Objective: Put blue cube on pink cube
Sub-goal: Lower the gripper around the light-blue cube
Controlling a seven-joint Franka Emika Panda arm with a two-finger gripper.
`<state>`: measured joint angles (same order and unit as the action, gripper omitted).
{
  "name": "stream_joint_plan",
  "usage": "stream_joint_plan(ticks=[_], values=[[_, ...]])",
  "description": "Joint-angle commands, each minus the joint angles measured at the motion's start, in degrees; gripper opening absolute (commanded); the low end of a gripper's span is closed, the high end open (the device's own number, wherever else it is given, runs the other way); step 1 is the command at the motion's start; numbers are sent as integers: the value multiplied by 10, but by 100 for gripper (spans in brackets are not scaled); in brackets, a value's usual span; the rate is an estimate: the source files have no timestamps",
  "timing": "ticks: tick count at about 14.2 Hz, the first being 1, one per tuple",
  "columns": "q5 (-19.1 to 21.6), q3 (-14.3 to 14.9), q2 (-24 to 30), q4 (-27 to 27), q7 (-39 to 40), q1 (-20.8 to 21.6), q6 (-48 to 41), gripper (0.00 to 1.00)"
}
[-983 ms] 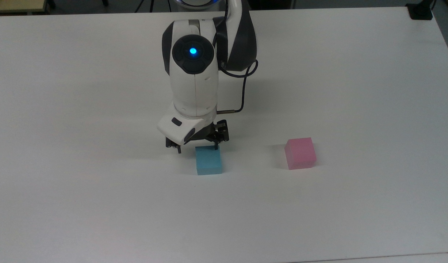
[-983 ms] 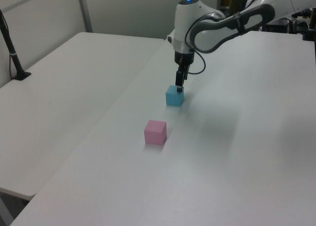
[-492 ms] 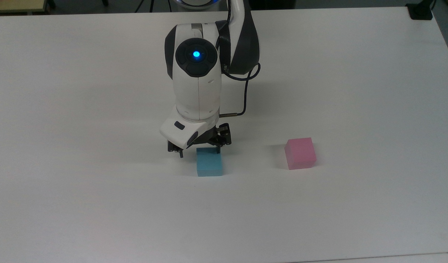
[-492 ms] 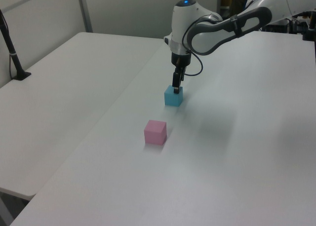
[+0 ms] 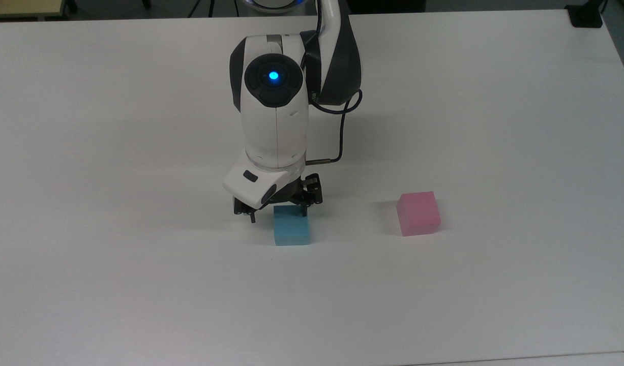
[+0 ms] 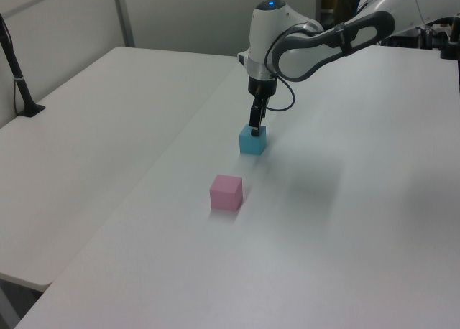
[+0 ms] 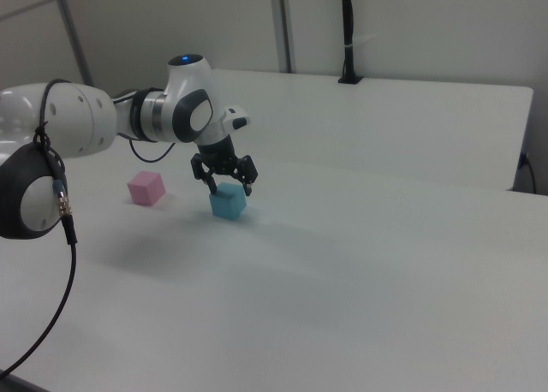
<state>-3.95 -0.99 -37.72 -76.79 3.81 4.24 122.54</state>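
The blue cube (image 5: 291, 227) (image 6: 252, 140) (image 7: 228, 202) rests on the white table (image 5: 139, 284), a little toward the top view's left of centre. The pink cube (image 5: 418, 213) (image 6: 226, 192) (image 7: 145, 187) sits apart from it, toward the top view's right. My gripper (image 5: 277, 212) (image 6: 254, 128) (image 7: 229, 185) points straight down just over the blue cube's far edge. It is open, its fingers spread wider than the cube in the right view, and nothing is held.
A black post on a clamp (image 5: 586, 15) (image 6: 21, 77) (image 7: 347, 32) stands at a far table corner. A seam between two tabletops (image 6: 172, 138) runs past the cubes in the left view. A black cable (image 5: 342, 132) loops beside my wrist.
My gripper has shifted slightly toward the top view's bottom, over the blue cube. Both cubes stay where they were.
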Motion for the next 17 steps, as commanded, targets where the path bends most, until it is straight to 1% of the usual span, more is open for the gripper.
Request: stream_joint_plan(ticks=[1, 5, 8, 13, 17], values=[[-2, 9, -11, 20, 8, 9, 10, 100], [0, 6, -16, 23, 3, 12, 9, 100], [10, 5, -17, 23, 1, 16, 4, 100], [10, 5, -16, 22, -9, 17, 5, 100], [46, 6, -13, 22, -9, 17, 3, 100]])
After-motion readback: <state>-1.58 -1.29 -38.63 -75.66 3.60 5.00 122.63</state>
